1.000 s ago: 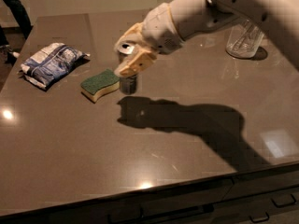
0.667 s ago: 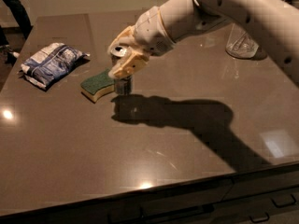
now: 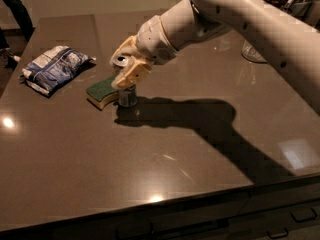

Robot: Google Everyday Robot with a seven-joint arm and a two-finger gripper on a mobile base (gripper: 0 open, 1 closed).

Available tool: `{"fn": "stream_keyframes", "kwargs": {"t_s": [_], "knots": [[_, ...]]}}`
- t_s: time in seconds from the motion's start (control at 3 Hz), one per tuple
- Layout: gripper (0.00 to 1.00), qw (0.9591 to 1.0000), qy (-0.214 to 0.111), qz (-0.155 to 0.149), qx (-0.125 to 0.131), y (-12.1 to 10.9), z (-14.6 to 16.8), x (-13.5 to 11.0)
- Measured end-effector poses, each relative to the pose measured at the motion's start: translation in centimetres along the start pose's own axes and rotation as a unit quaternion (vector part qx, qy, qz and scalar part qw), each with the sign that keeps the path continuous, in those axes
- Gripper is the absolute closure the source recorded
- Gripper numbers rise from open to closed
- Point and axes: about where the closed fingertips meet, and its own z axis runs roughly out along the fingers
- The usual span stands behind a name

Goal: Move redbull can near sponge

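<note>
Directly beneath the gripper (image 3: pixel 128 78) stands the redbull can (image 3: pixel 128 98), upright with its long axis vertical. The tan fingers (image 3: pixel 131 74) are still round its upper body, but the gripper is opening to release the can. On the side of the gripper away from the arm (image 3: pixel 225 19), and a touch lower, lies the sponge (image 3: pixel 100 88), green top up. That is the relation that counts: can and sponge sit hard against each other, touching or just beside, and the dark gap will not say which. Judged from here, the placing looks nearly done, and the coming move wants a clean letting-go and a straight rise. The can's base seems to rest on the table (image 3: pixel 150 164), though shadow muddies that. Fingers hide the can's middle and markings. Well beyond the sponge, farther from the gripper, sits the blue-and-white bag (image 3: pixel 54 69). Back behind the arm, a clear glass cup (image 3: pixel 251 53) is partly cut off.
</note>
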Motion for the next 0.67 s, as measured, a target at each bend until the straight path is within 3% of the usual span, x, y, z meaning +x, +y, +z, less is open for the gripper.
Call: {"fn": "stream_keyframes", "kwargs": {"t_s": [0.33, 0.67], "knots": [[0.52, 1.0, 0.0, 0.004, -0.002, -0.14, 0.66, 0.72], [0.29, 1.0, 0.0, 0.003, -0.004, -0.07, 0.8, 0.59]]}}
